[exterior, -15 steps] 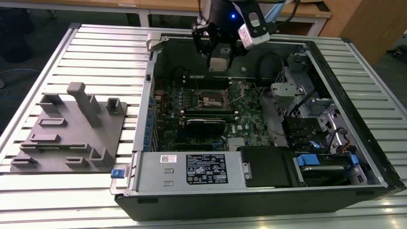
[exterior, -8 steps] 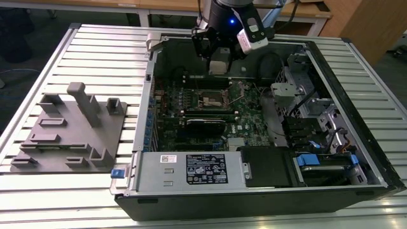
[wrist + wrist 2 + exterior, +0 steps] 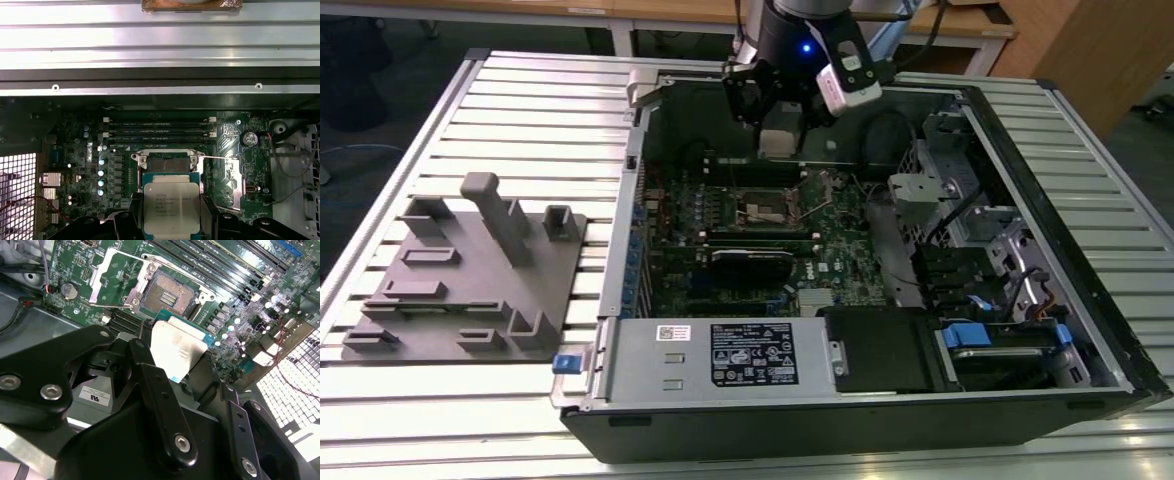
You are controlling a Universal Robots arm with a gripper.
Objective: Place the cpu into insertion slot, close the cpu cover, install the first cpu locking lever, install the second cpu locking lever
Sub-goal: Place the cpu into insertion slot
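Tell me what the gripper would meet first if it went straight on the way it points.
Probably the uncovered insertion slot: the cpu held in the gripper hangs just short of it, though depth is unclear.

Exterior view looks down; both wrist views closely share the insertion slot [image 3: 167,295] [image 3: 170,163].

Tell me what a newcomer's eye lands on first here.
The silver cpu sits clamped in the gripper, close by the open insertion slot in the first wrist view. In the exterior view, the opened computer case lies on a slatted table, a grey fixture on that view's left.
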